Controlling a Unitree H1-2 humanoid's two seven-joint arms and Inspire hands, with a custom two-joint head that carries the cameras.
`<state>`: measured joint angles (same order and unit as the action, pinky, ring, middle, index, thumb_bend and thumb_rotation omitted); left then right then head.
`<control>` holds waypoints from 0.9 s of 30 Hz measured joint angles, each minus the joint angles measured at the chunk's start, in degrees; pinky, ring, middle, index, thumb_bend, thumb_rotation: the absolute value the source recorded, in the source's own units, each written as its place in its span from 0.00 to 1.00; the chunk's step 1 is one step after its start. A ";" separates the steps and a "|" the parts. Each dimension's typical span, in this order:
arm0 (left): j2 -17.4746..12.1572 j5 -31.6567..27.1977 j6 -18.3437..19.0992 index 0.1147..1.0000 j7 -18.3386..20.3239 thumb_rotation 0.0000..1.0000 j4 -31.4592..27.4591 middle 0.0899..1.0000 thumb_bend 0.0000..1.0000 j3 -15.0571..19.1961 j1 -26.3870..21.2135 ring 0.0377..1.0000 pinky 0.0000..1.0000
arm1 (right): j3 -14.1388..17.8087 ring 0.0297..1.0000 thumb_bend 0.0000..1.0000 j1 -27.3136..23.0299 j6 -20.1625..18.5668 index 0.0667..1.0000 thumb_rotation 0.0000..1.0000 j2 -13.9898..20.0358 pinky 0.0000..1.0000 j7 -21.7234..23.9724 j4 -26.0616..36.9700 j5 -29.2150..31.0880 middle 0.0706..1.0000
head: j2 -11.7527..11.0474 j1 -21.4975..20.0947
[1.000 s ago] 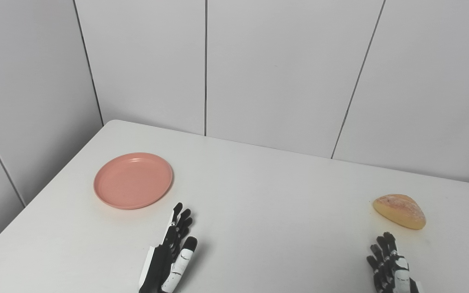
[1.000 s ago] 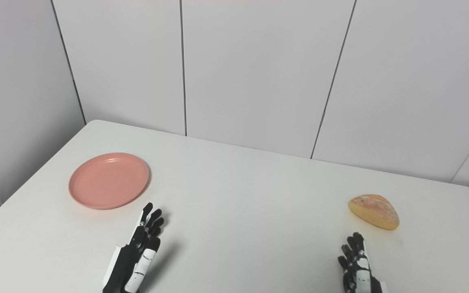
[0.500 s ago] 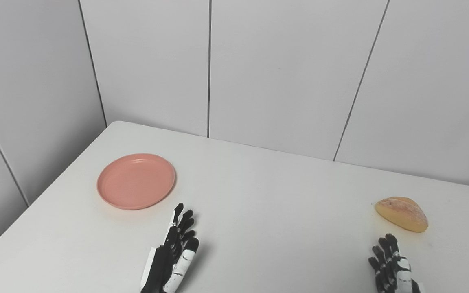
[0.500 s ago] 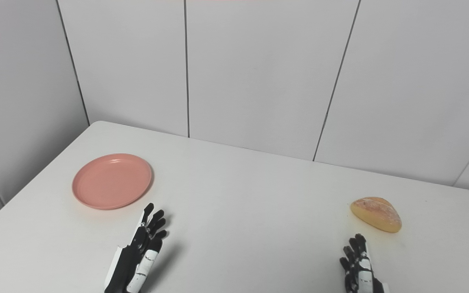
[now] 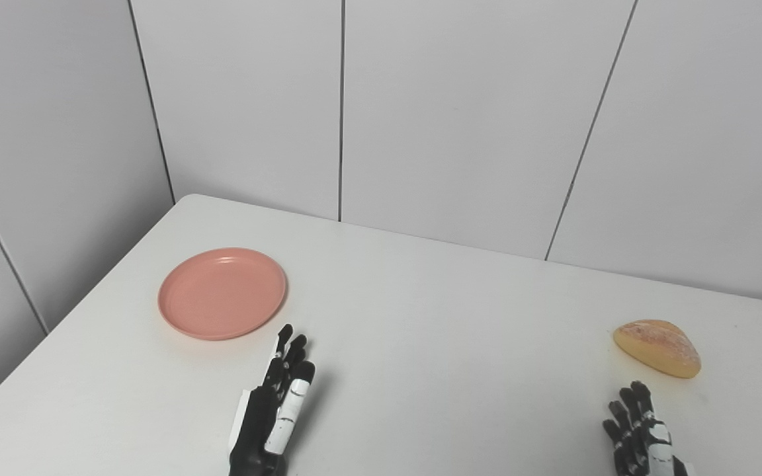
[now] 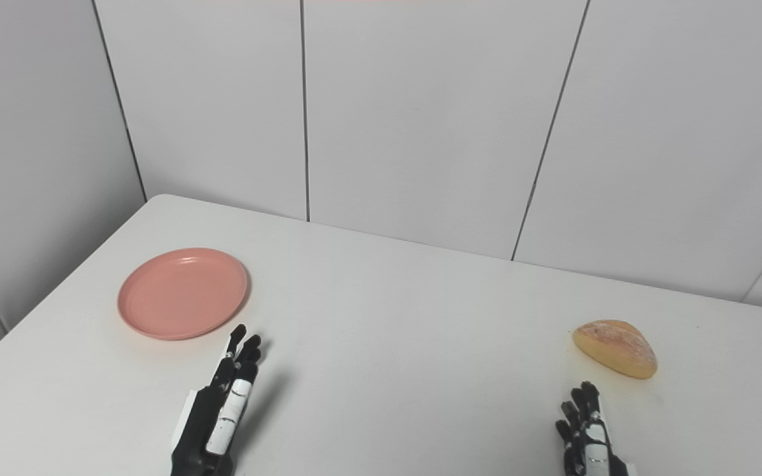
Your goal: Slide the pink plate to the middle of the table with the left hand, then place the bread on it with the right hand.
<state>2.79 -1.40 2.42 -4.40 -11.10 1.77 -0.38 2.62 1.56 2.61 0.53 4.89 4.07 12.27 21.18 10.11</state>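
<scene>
Sitting untouched toward the far-left of the plain white table (image 5: 434,317), the round, shallow pink plastic plate (image 5: 222,293), well short of the middle; lying near the right edge, well apart from it, the golden, crusty oval bread roll (image 5: 657,348); advancing edge-on from the bottom, the black-and-white left hand (image 5: 274,410), fingers straight and now drawn closer together than a second ago, holding nothing, fingertips just short of the plate's near rim and slightly to its right; having crept a little nearer the plate over the last second, though not yet touching; waiting low at the frame's bottom, the black right hand (image 5: 642,439), fingers extended and slightly spread, empty, pointing toward the bread without reaching it; judging from this, still approaching for the slide, with neither step of the task begun.
</scene>
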 measured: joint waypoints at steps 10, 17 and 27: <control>-5.92 -4.96 10.69 0.97 1.73 0.77 -7.88 0.99 1.00 5.13 -8.51 0.99 1.00 | -0.16 1.00 0.81 0.27 -0.08 1.00 0.98 0.18 1.00 -0.07 0.52 -0.02 1.00 | 0.35 -0.18; -12.67 -7.83 11.86 0.90 3.44 0.80 -6.75 0.94 0.94 8.10 -12.37 0.95 0.95 | -0.13 1.00 0.81 0.55 -0.08 1.00 0.98 0.44 1.00 -0.11 0.67 0.01 1.00 | 0.70 0.26; -17.38 -11.16 16.06 0.87 3.17 0.82 -6.92 0.92 0.93 14.52 -20.27 0.93 0.93 | -0.31 1.00 0.81 0.49 -0.23 1.00 0.99 0.73 1.00 0.13 0.69 0.30 1.00 | 0.70 0.53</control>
<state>-14.59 -12.56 18.48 -1.23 -18.02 16.29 -20.65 2.32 2.05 2.38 1.26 5.01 4.76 12.57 21.88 10.63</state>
